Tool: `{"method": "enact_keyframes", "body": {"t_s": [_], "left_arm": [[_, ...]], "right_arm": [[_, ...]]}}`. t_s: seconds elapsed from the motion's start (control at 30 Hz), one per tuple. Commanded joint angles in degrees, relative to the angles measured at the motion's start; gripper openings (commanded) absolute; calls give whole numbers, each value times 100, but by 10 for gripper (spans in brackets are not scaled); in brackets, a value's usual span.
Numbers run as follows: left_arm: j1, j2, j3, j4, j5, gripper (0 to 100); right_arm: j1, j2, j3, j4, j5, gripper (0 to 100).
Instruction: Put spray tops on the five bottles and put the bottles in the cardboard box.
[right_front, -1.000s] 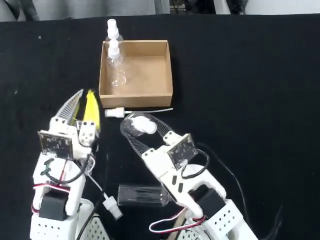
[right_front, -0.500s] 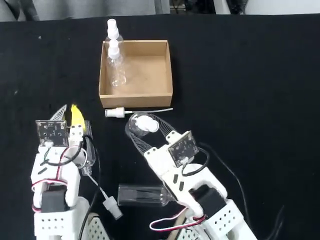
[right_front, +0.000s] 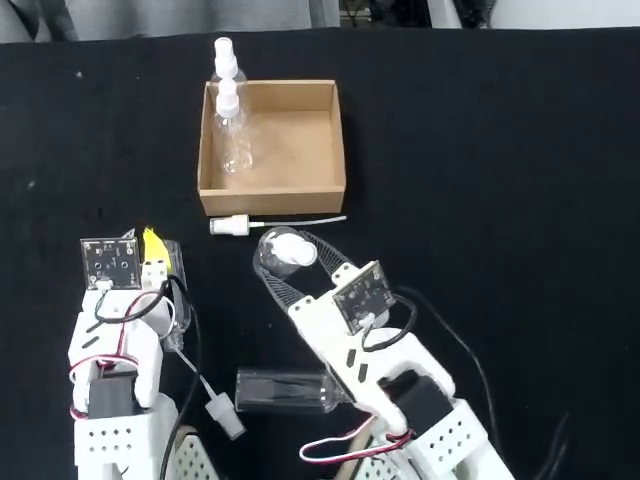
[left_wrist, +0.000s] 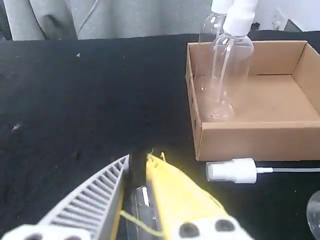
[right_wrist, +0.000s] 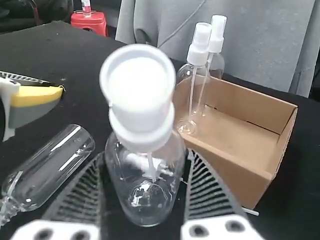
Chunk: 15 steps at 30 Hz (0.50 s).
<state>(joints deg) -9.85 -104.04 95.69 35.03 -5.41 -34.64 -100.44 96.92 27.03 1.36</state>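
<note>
closest in, a capless bottle (right_front: 285, 390) lies on its side on the black table (right_front: 500, 150) between the two arm bases, with a loose spray top (right_front: 222, 412) just beside it. further out, the left gripper (left_wrist: 138, 159) has its fingers a narrow slit apart and grips nothing, close by a second lying bottle (right_wrist: 50, 165). the right gripper (right_wrist: 147, 154) is clamped around an upright topped bottle (right_wrist: 142, 175). beyond, a far spray top (left_wrist: 232, 170) lies just before the cardboard box (left_wrist: 260, 140). a boxed bottle (right_front: 234, 135) stands inside, and a rear bottle (right_front: 225, 62) stands just inside its far wall.
</note>
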Motion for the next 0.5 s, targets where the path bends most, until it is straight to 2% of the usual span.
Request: {"method": "enact_keyframes", "body": {"t_s": [0.0,0.4,0.47], "left_arm": [[-22,-62,171,53,-18,55],[-4,-62,171,105,-9,23],[-4,-62,171,114,273,29]], "right_arm": [[105,-127,-13,26,53,12],[105,-119,-13,26,53,12],[105,-110,-13,26,53,12]]}}
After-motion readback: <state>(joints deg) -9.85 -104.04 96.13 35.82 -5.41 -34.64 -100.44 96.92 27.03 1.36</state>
